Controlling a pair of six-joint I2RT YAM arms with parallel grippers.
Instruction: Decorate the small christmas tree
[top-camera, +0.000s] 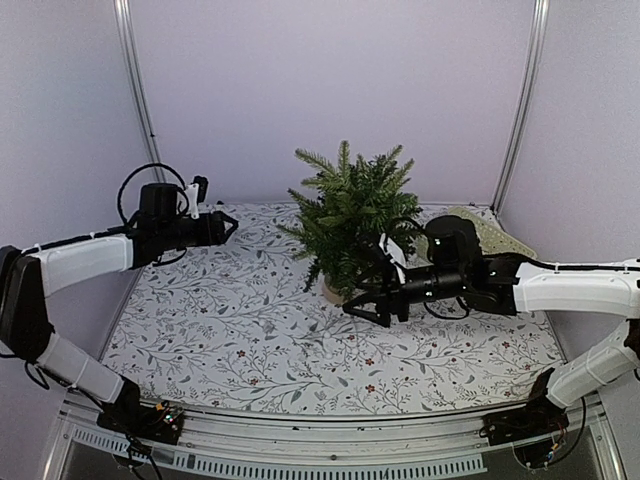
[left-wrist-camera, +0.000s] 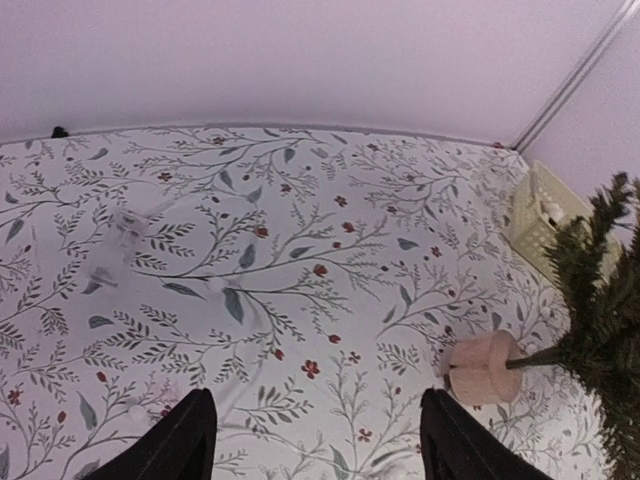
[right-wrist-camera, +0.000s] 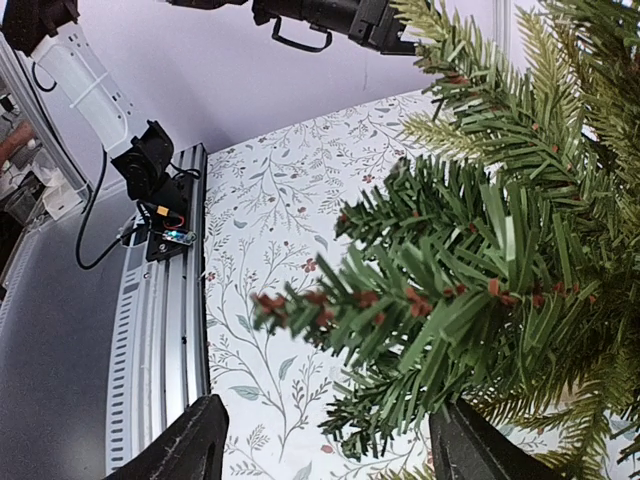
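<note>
We see the small christmas tree standing upright on its round tan base. It is directly ahead of the right gripper, close enough that its lower branches spread over that gripper's tips. The right gripper hovers well above the table, at the tree's near-right side. In the right wrist view the tree fills the space in front of the right gripper. Its two dark fingers stand wide apart at the bottom edge. We find no branch pinched by them, only needles hanging just ahead.

The left gripper hovers above the floral tablecloth, well apart from the tree, which lies off to its right. In the left wrist view the left gripper is likewise spread wide, with nothing between its tips. The tree and its base show ahead and to the right. A faint pale smear lies ahead and to the left of that gripper, too blurred for us to name. A cream basket sits farther ahead on the right, beyond the tree.
</note>
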